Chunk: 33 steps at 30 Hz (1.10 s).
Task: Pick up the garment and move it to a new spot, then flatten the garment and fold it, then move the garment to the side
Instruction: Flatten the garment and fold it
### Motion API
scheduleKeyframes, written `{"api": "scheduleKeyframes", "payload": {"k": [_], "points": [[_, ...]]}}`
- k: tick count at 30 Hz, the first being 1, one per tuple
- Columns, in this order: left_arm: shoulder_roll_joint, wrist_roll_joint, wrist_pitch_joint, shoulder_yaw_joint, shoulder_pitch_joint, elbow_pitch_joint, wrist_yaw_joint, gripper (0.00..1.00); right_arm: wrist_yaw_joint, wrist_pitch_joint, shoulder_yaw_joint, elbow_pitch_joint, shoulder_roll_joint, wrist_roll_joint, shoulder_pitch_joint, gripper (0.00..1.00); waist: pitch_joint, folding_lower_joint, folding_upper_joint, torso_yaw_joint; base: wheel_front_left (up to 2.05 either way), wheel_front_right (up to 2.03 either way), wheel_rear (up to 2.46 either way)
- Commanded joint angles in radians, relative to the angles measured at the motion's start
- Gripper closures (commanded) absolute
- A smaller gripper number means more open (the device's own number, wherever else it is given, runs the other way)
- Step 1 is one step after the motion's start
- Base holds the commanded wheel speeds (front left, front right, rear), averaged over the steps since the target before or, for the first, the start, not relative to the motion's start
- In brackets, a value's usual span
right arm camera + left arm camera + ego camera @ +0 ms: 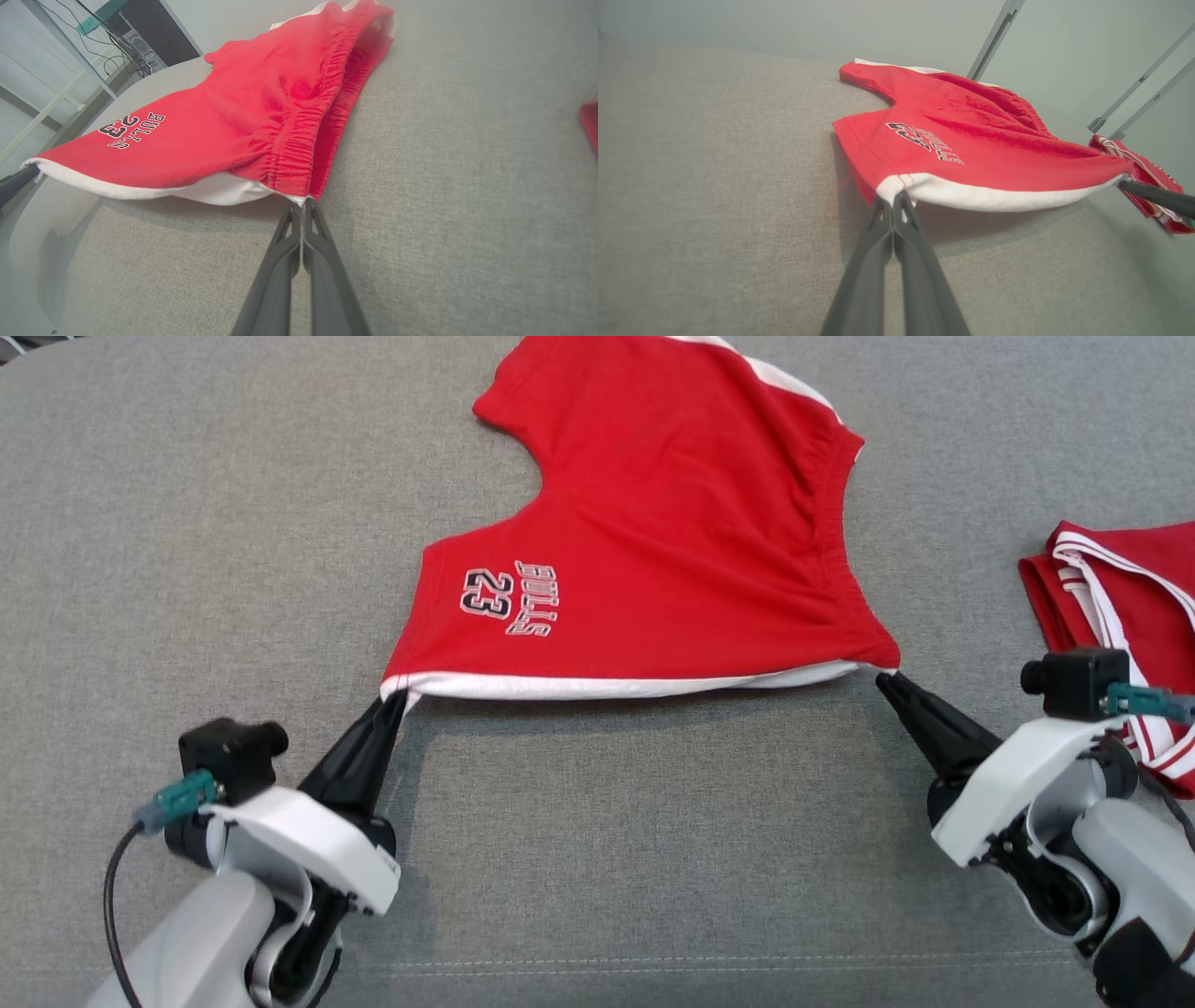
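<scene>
The garment [653, 541] is a pair of red shorts with a white side stripe and "BULLS 23" print, spread over the grey surface. Its near edge is lifted off the surface and stretched between my two grippers. My left gripper [397, 698] is shut on the near-left corner, seen close in the left wrist view [893, 198] where the garment [971, 144] rises above it. My right gripper [885, 678] is shut on the near-right corner by the gathered waistband, shown in the right wrist view [302, 204] under the garment [243, 121].
A second red-and-white garment [1130, 616] lies folded at the right edge, close behind my right wrist. The grey fabric surface [653, 859] stretches wide to the left and in front. Metal frame legs [994, 37] stand beyond the far edge.
</scene>
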Motion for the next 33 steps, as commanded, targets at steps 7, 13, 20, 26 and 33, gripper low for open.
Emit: {"api": "scheduleKeyframes", "payload": {"k": [7, 13, 20, 26, 33], "points": [[0.116, -0.002, 0.016, 0.048, 0.19, -0.254, 0.151, 1.0, 0.004, -0.104, -0.014, -0.04, -0.04, -0.038, 0.17, 1.0, -0.039, 0.0, 0.0, 0.001, 0.0, 0.0, 0.0], [0.12, -0.047, 0.047, 0.049, 0.27, -0.35, 0.198, 1.0, 0.004, -0.097, -0.045, -0.049, -0.015, -0.058, 0.231, 1.0, -0.043, 0.0, 0.0, 0.014, 0.0, 0.0, 0.0], [0.104, -0.095, 0.089, 0.027, 0.293, -0.32, 0.171, 0.0, 0.004, -0.075, -0.08, -0.064, 0.019, -0.066, 0.28, 0.0, -0.067, 0.0, 0.0, 0.021, 0.0, 0.0, 0.0], [0.125, -0.087, 0.07, 0.036, 0.319, -0.312, 0.186, 0.0, 0.004, -0.098, -0.141, -0.096, 0.01, -0.105, 0.369, 0.0, -0.127, 0.0, 0.0, 0.029, 0.0, 0.0, 0.0], [0.161, -0.009, -0.017, 0.135, 0.326, -0.379, 0.299, 0.0, 0.004, -0.16, -0.377, -0.141, 0.075, -0.281, 0.491, 0.0, -0.213, 0.0, 0.0, 0.037, 0.0, 0.0, 0.0]]}}
